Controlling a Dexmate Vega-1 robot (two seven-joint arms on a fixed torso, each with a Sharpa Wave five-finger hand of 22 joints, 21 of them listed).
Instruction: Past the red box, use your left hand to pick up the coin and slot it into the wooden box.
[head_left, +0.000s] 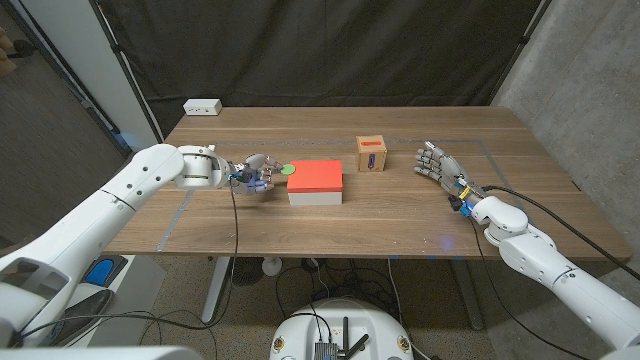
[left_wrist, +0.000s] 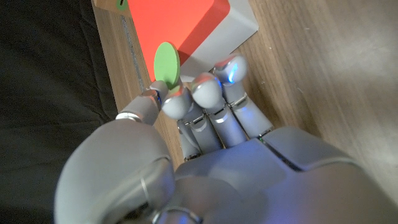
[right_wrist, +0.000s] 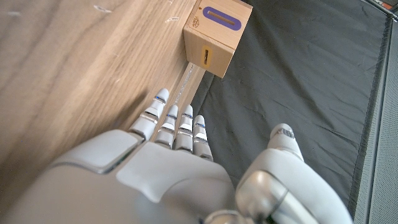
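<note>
Coin (left_wrist: 166, 63) pinched in left robot hand (left_wrist: 205, 124) fingertips.

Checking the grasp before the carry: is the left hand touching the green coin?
Touching. The left wrist view shows the left hand pinching the green coin between its fingertips.

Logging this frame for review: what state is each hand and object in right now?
left hand: pinches the green coin, just left of the red box.
green coin: held on edge between fingertips, at the red box's corner.
red box: lying flat on the table, closed.
wooden box: upright, slot visible, nothing in it yet as far as shown.
right hand: fingers spread, holding nothing, right of the wooden box.
</note>
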